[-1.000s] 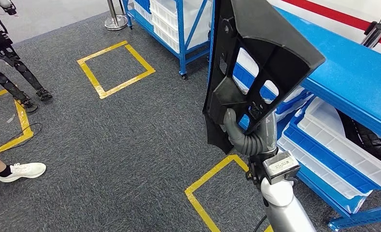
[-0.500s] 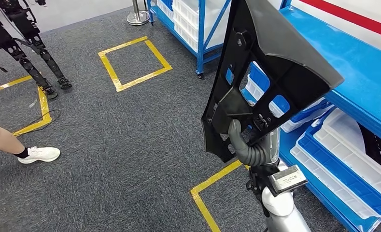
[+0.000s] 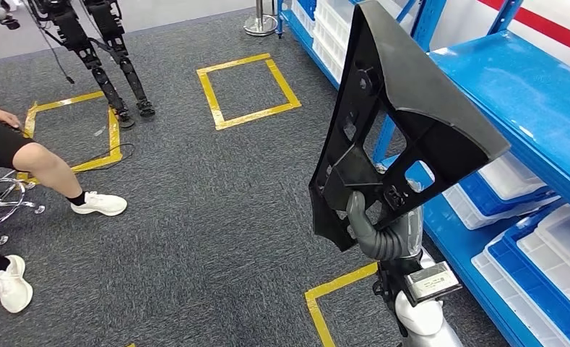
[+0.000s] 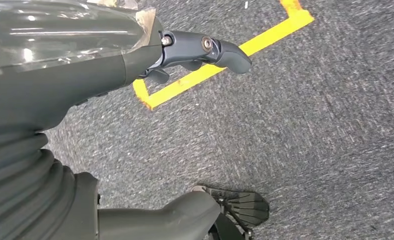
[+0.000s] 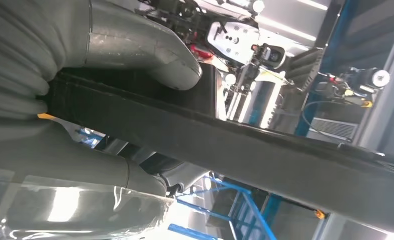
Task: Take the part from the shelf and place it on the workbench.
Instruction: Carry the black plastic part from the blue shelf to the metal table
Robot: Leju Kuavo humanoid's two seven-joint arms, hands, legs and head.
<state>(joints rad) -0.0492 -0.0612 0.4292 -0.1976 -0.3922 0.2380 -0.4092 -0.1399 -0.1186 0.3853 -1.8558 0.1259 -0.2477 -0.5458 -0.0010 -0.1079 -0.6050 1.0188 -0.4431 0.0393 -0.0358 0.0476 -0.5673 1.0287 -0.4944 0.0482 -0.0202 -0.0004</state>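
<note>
Floor: grey carpet, yellow tape squares. Blue shelf at right. Right robot hand: clasps black part, raised upright beside shelf. Left robot hand: fingers spread, holding nothing.

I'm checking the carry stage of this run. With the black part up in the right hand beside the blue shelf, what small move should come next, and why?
Probably keep turning away from the blue shelf with the grip unchanged. The right hand holds the black part upright by its lower edge, no workbench is in sight, and a person sits nearby, so go slowly.
</note>
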